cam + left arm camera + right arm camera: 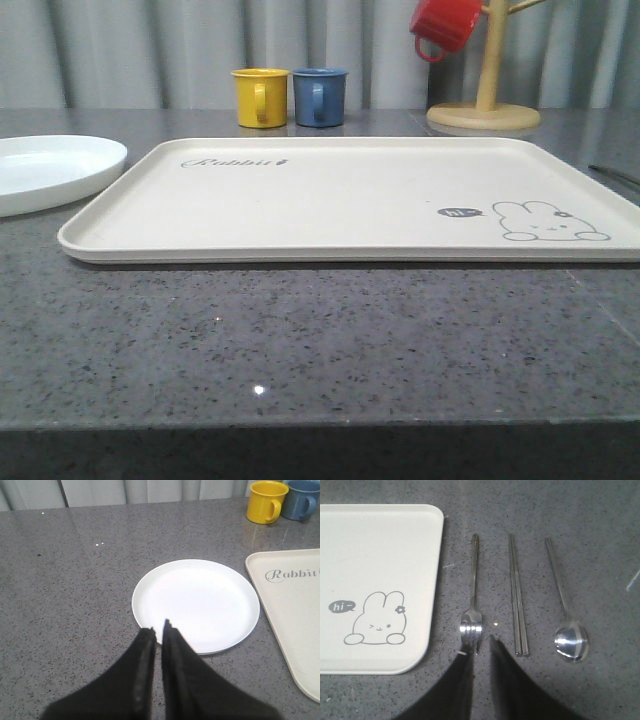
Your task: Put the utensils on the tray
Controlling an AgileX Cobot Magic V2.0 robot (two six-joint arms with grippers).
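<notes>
The cream tray point(350, 200) with its rabbit drawing lies in the middle of the table, nothing on it. Beside its rabbit corner point(380, 555) lie a silver fork point(474, 580), a pair of flat chopsticks point(516, 595) and a spoon point(571, 640), side by side on the stone. My right gripper point(481, 646) hovers over the fork's tines, shut to a narrow slit and holding nothing. The white plate point(200, 600) rests on the table left of the tray point(295, 610). My left gripper point(159, 627) hangs over the plate's near rim, shut and empty.
A yellow mug point(260, 97) and a blue mug point(320, 96) stand behind the tray. A red mug point(445, 25) hangs on a wooden mug tree point(487, 80) at the back right. Bare grey stone runs along the front edge.
</notes>
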